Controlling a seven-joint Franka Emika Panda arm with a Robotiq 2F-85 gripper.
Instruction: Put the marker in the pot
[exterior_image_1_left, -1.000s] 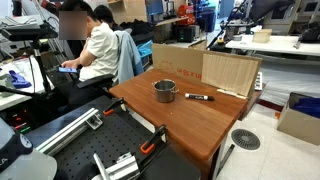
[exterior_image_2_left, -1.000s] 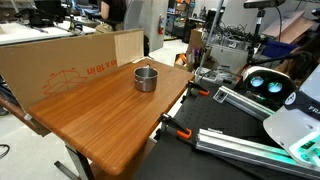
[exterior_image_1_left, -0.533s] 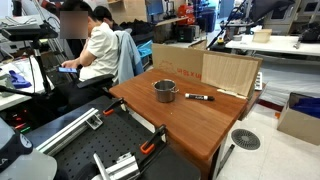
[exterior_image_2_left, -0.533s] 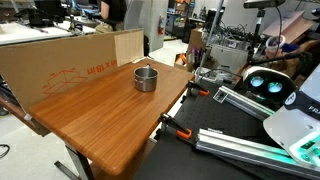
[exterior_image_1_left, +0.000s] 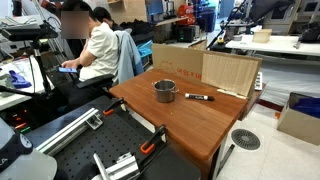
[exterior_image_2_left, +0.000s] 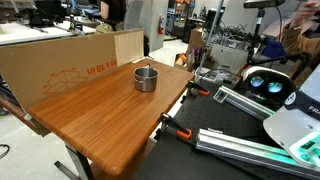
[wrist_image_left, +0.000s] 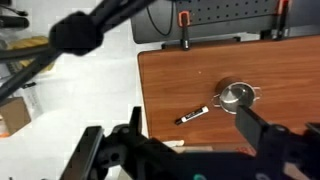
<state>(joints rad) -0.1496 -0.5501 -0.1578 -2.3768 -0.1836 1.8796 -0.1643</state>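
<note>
The shiny silver pot (exterior_image_1_left: 165, 91) stands upright near the middle of the wooden table (exterior_image_1_left: 190, 125). The black marker (exterior_image_1_left: 198, 97) lies flat on the table a short way beside it, not touching. In the wrist view, from high above, the marker (wrist_image_left: 193, 115) lies left of the pot (wrist_image_left: 237, 97). My gripper (wrist_image_left: 188, 108) is open and empty, its two dark fingers framing both things far below. The pot also shows in an exterior view (exterior_image_2_left: 146, 78), where the marker does not show. The gripper is out of both exterior views.
An upright cardboard panel (exterior_image_1_left: 228, 72) (exterior_image_2_left: 60, 65) lines the table's back edge. Orange-handled clamps (exterior_image_2_left: 180, 130) (wrist_image_left: 183, 20) sit at the table edge near the robot base. A person (exterior_image_1_left: 98, 45) sits at a desk beyond the table.
</note>
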